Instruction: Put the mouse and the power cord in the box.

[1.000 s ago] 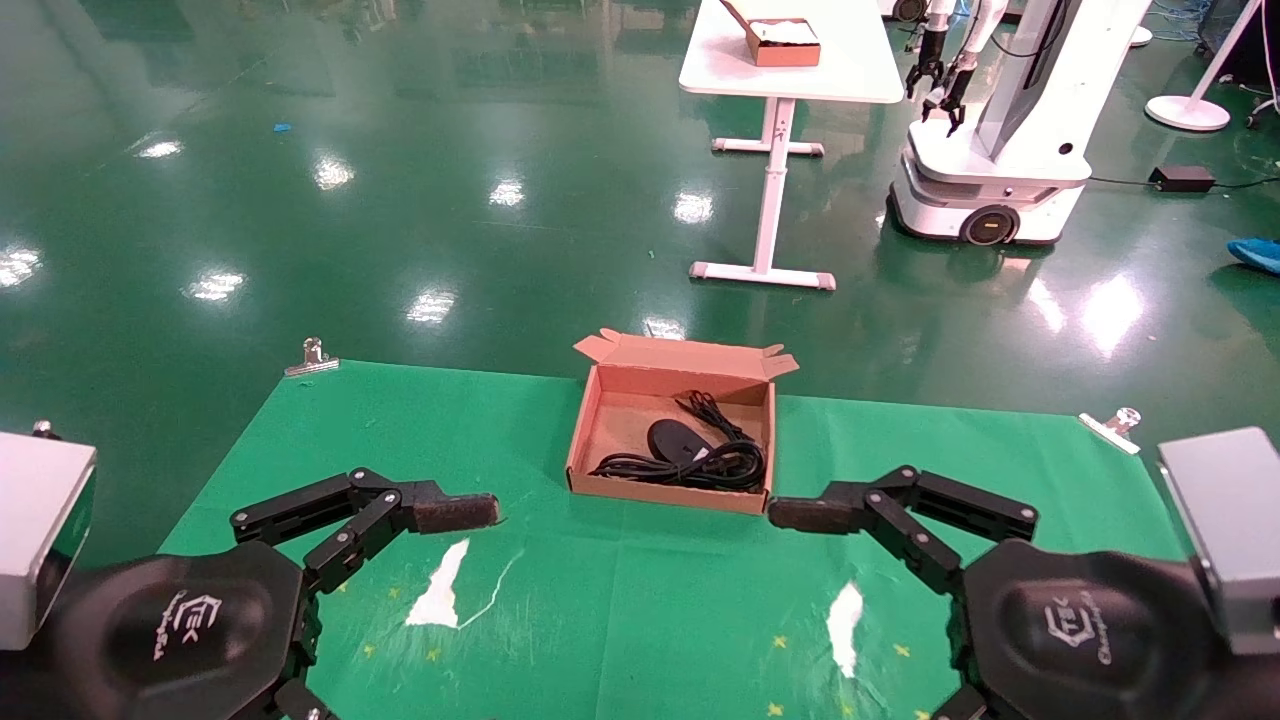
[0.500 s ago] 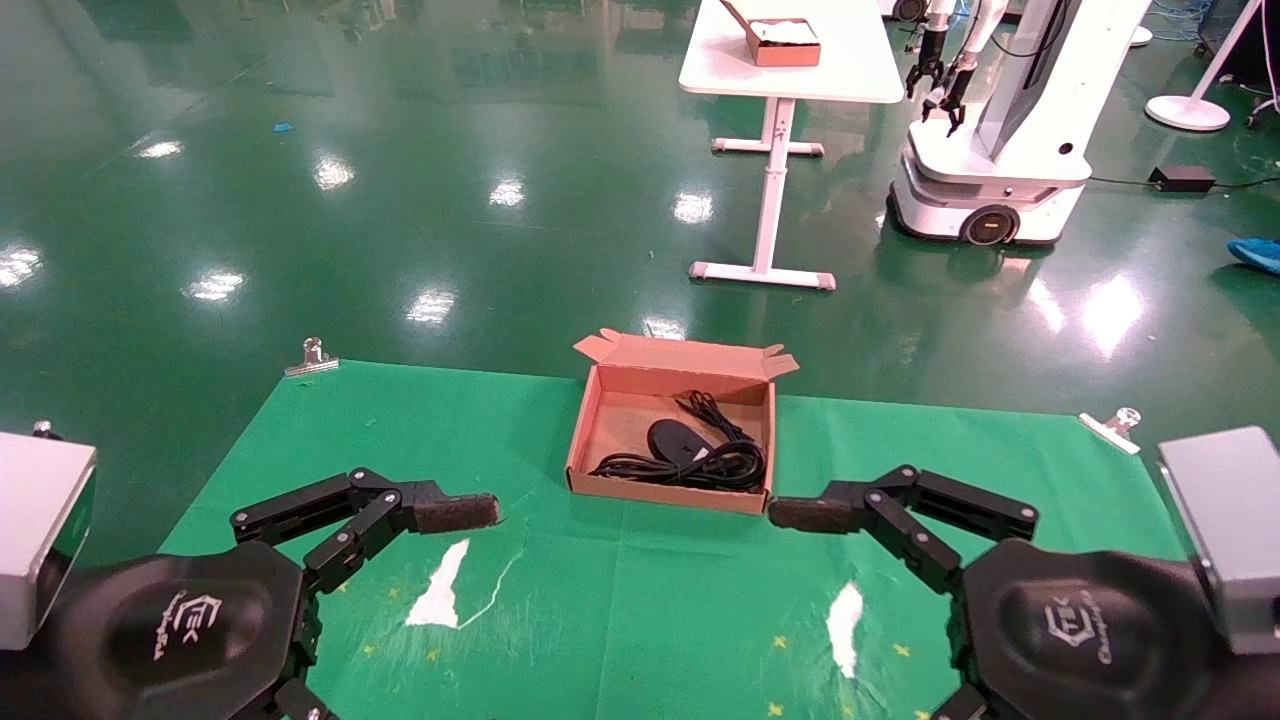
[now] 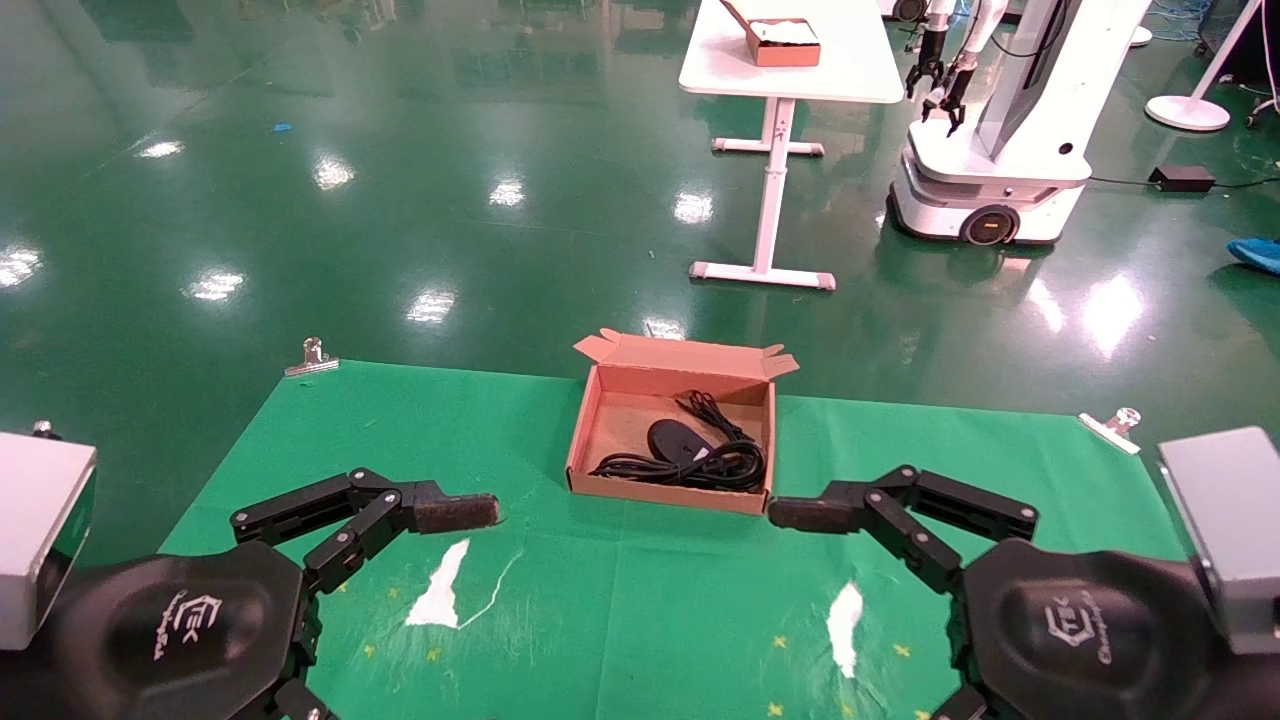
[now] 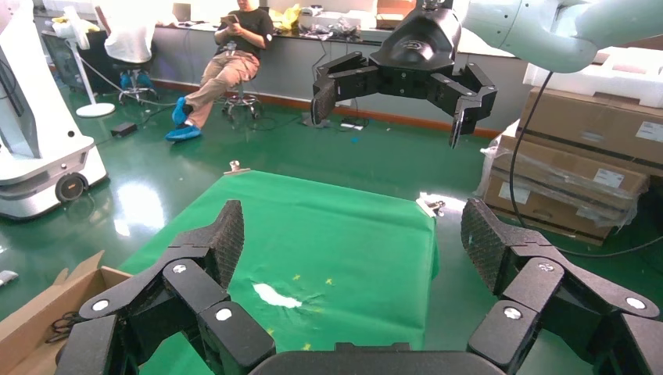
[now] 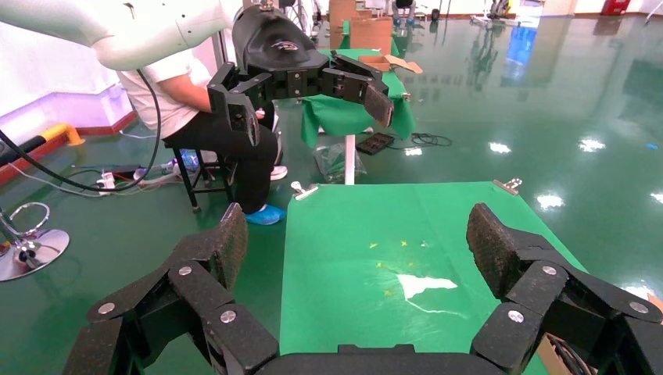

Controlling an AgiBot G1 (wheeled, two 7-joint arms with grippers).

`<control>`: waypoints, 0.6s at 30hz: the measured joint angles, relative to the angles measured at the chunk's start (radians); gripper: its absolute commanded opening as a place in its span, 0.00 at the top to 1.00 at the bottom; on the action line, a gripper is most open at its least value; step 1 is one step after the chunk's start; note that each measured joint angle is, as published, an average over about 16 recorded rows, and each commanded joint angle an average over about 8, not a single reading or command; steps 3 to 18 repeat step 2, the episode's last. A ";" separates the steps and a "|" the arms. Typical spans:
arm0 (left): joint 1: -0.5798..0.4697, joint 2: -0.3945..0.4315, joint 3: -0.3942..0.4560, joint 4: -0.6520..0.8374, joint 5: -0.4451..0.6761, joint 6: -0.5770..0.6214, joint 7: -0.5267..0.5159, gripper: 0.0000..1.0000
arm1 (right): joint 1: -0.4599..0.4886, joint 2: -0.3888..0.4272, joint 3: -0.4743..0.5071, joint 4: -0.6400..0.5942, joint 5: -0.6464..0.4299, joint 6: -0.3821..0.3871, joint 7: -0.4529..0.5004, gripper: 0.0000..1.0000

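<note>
left gripper (image 4: pixel 356 246): fingers spread wide, nothing between them, touching nothing. In the head view it hovers over the near-left part of the bench, fingertip pointing toward the middle.
right gripper (image 5: pixel 356 246): same, fingers spread wide, empty. Head view has it over the near-right part of the bench, with its fingertip (image 3: pixel 800 514) just beside the near-right corner of the box; can't tell if it touches.
box (image 3: pixel 600 420): open cardboard tray at the far middle of the bench, flaps on its far long edge standing up and out. A corner of it also shows at the edge of the left wrist view.
mouse (image 3: pixel 672 438): inside the box, about mid-floor, lying flat.
power cord (image 3: pixel 700 468): inside the box, coiled along the near wall, loops running from the left side to the right corner, partly against the mouse.
mouse cable: thin bundle behind the mouse toward the far-right of the box.
bench (image 3: pixel 420 440): green cloth cover, with a torn white patch (image 3: pixel 440 590) near the left gripper.
metal clips (image 3: pixel 312 357): one at each far corner of the cloth.
background: white table (image 3: pixel 800 70) with a small reddish box on it, another white robot (image 3: pixel 1000 150) beside it, both well apart from the bench.
in the way: nothing between either gripper and the box.
</note>
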 measured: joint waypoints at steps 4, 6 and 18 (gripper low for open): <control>0.000 0.000 0.000 0.000 0.000 0.000 0.000 0.00 | 0.000 0.000 0.000 0.000 0.000 0.000 0.000 0.00; 0.000 0.000 0.000 0.000 0.000 0.000 0.000 0.00 | 0.000 0.000 0.000 0.000 0.000 0.000 0.000 0.00; 0.000 0.000 0.000 0.000 0.000 0.000 0.000 0.00 | 0.000 0.000 0.000 0.000 0.000 0.000 0.000 0.00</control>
